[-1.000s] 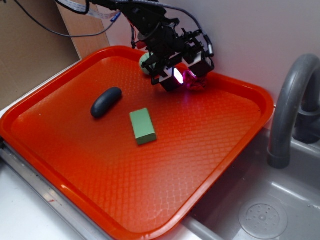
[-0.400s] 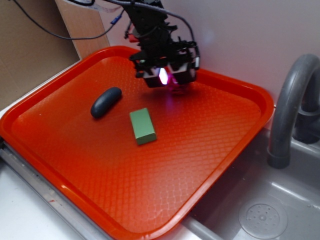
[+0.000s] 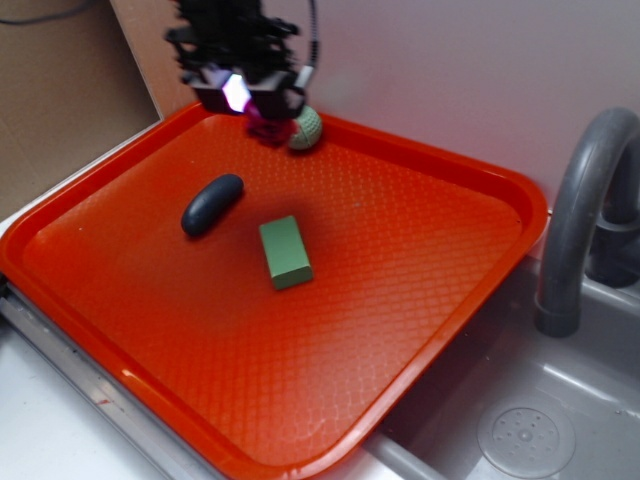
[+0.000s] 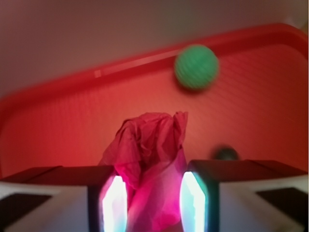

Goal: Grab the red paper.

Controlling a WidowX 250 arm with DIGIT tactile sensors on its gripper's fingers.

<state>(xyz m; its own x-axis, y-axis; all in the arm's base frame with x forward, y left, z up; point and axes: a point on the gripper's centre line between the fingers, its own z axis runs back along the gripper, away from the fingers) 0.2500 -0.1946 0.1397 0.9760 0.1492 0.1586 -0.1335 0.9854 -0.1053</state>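
My gripper (image 4: 150,203), upper left of exterior frame, is closed w/ the red paper (image 4: 147,159) pinched btwn both pads, off the tray (image 3: 420,300).

Readable text: none is showing on anything.
Labels, brands, numbers: nothing legible is appearing in either view.
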